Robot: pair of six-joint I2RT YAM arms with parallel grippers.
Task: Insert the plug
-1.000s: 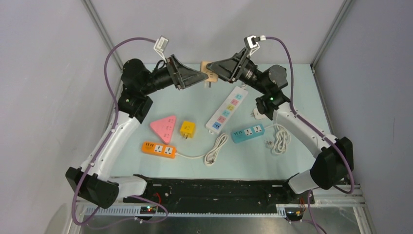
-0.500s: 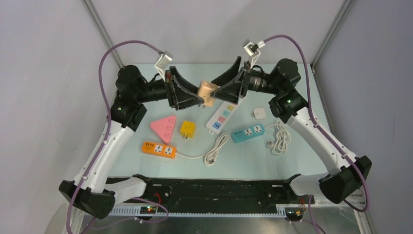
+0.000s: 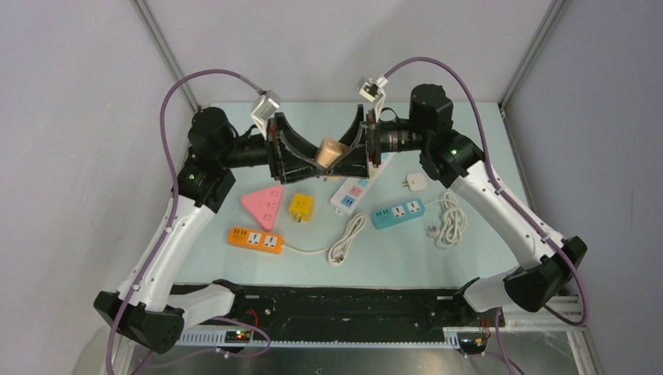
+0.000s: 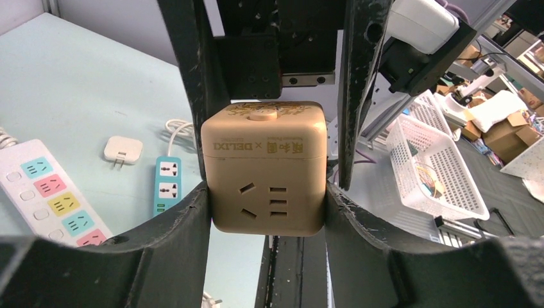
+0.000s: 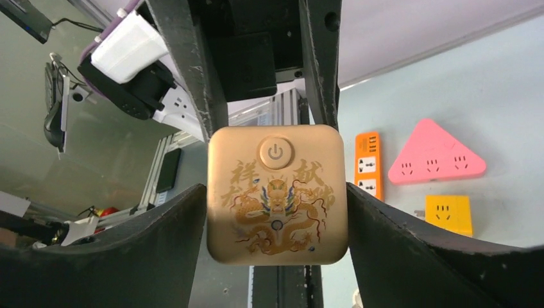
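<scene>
The gold cube socket (image 3: 330, 151) hangs in the air between both sets of fingers, above the tabletop (image 3: 391, 258). It is a cube, so no side is longer. The left wrist view shows its plug holes. The right wrist view shows its button (image 5: 276, 152) and dragon. The left fingers (image 4: 173, 256) are partly open and squeeze its sides. The right fingers (image 5: 160, 250) press its sides too.

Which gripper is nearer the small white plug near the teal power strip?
Right. The right gripper, at the beige socket cube, has the white plug lying on its own side; the left gripper meets the cube from the opposite side, farther away.
</scene>
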